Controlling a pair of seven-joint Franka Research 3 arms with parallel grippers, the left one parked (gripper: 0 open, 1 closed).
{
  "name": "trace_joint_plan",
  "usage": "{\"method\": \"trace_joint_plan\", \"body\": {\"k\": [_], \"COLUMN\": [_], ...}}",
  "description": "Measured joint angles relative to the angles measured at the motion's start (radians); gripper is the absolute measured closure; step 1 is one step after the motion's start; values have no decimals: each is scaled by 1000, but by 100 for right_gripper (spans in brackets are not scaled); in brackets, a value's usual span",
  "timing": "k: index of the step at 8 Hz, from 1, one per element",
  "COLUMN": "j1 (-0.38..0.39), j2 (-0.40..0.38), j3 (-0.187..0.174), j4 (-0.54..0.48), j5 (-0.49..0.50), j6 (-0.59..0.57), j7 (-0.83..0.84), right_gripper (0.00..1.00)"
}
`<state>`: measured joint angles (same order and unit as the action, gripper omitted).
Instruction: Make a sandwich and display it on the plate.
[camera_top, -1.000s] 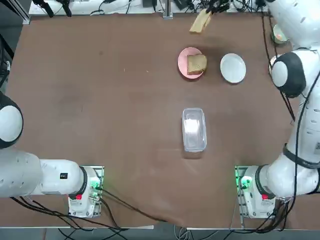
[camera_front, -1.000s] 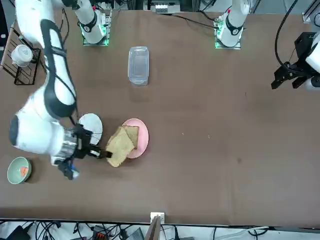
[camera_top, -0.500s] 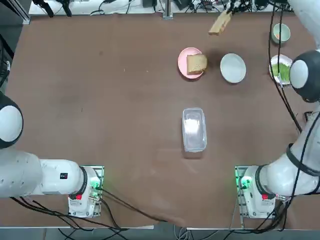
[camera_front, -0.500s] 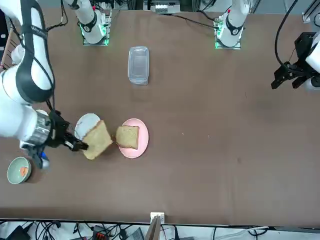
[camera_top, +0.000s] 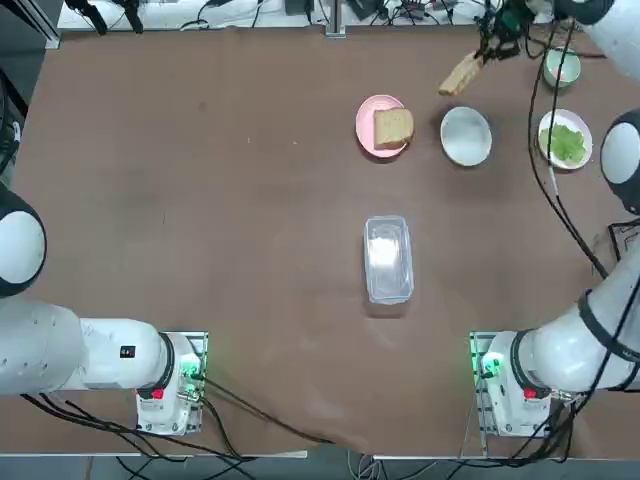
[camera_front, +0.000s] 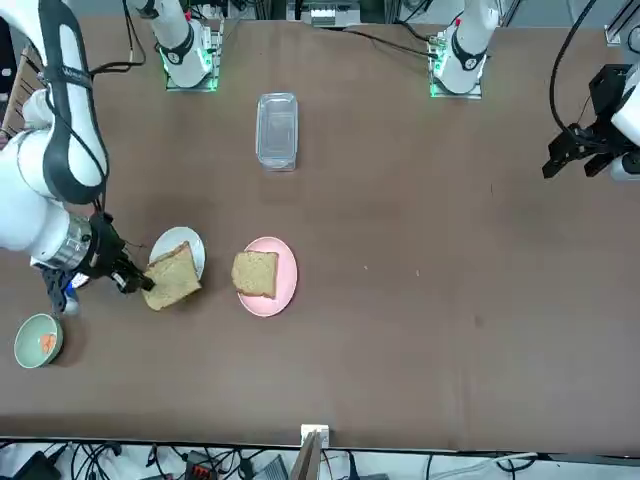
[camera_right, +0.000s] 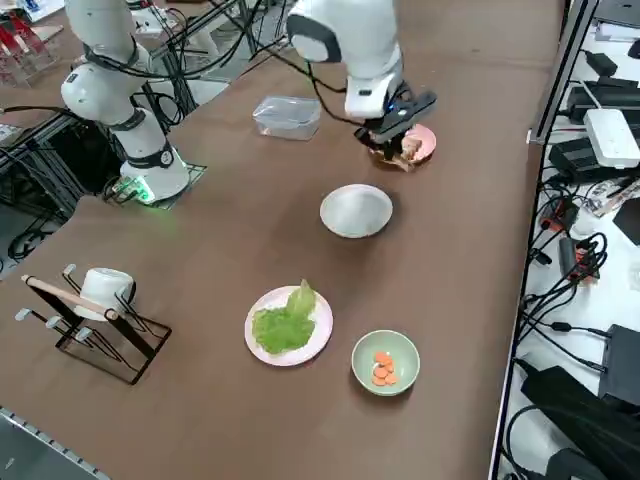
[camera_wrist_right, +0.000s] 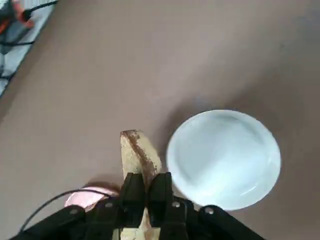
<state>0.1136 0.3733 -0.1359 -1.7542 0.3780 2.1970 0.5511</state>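
My right claw (camera_top: 484, 58) has carried the toast slice (camera_top: 461, 76) rightward; pinched edge-on, it hangs tilted at eleven o'clock of the white plate (camera_top: 466, 136).

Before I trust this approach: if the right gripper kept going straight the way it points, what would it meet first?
Probably bare table just beside the empty white plate. The right gripper, shut on a toast slice, points down near the plate's rim; depth is unclear.
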Motion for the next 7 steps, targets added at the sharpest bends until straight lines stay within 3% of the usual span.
{"method": "trace_joint_plan", "body": {"k": [2, 5, 7], "j1": [-20, -79, -120], "j2": [-13, -29, -30], "j3": [-11, -14, -14], "j4": [-88, -137, -146], "j5": [1, 9, 115], "j6": [67, 66, 40], "j7": [5, 6, 5], "right_gripper": [92, 92, 92]}}
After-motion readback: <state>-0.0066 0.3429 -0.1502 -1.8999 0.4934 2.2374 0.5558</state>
